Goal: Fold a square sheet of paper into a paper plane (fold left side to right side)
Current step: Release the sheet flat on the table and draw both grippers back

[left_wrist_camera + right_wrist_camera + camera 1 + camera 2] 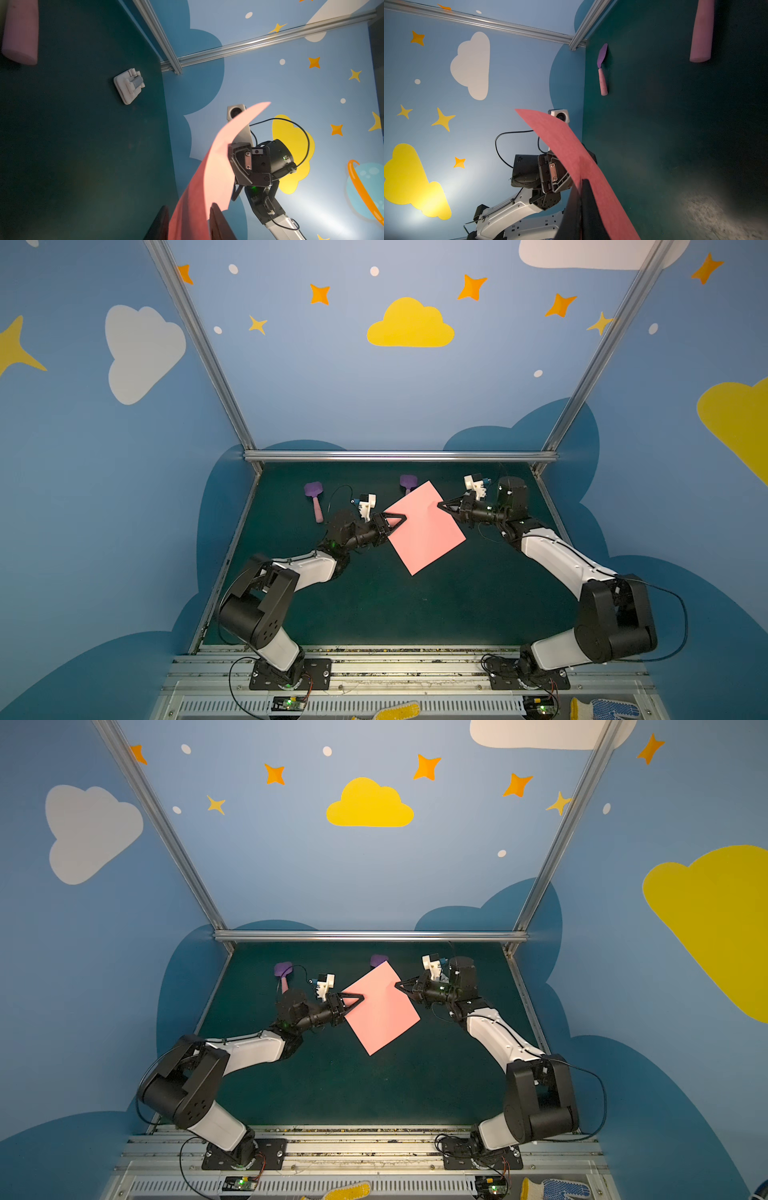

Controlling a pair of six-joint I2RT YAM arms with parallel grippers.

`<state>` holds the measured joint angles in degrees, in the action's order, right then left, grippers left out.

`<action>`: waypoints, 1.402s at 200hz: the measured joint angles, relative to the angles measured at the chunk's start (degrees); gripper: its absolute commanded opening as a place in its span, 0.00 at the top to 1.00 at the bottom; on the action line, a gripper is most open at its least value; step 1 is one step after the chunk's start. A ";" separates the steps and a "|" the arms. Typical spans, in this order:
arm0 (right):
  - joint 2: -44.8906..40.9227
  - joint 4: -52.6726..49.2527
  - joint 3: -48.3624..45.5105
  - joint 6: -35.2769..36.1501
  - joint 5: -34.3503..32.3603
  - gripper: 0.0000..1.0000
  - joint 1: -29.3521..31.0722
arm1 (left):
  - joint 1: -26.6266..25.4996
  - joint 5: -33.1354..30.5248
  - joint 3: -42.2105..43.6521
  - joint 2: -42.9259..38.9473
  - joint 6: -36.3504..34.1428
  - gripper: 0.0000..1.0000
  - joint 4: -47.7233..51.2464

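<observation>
square sheet of paper [424, 531]: salmon pink, unfolded, held up off the bench [374, 605], mid-workspace twd the back. Sits diamond-wise in both top views, one corner pointing at the arm bases; looks bowed in both wrist views. R claw [440, 504] is on its right-hand edge, jaws closed tight on it; in the right wrist view they meet w/ the paper coming out of the seam. L claw [404, 516] is on the opposite edge, jaws narrow w/ the sheet running between them, can't tell if it's actually pinched. Purple spatula [314, 499] w/ pink handle lies on the bench left of L claw, apart from it. 2nd spatula [408, 481] is half hidden behind the sheet's far corner. Small white block [129, 86] on the bench, left wrist view only.
</observation>
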<state>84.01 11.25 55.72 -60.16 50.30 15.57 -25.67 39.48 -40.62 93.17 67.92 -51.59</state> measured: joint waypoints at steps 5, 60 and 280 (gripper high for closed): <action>-0.52 0.11 -0.57 -0.04 -0.13 1.00 0.00 | 0.02 0.00 0.00 0.42 0.15 0.75 -0.02; -8.09 -1.51 -11.28 1.57 -4.70 0.41 0.00 | 1.57 3.19 -1.36 5.20 -0.02 0.96 1.07; 10.99 -18.10 -6.32 25.97 -17.73 0.90 16.41 | 0.09 -17.44 -34.60 18.71 -49.35 0.96 90.90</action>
<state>95.00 -6.85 49.41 -34.20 32.58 31.99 -25.58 22.04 -75.22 111.87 18.57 39.31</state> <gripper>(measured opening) 0.124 0.047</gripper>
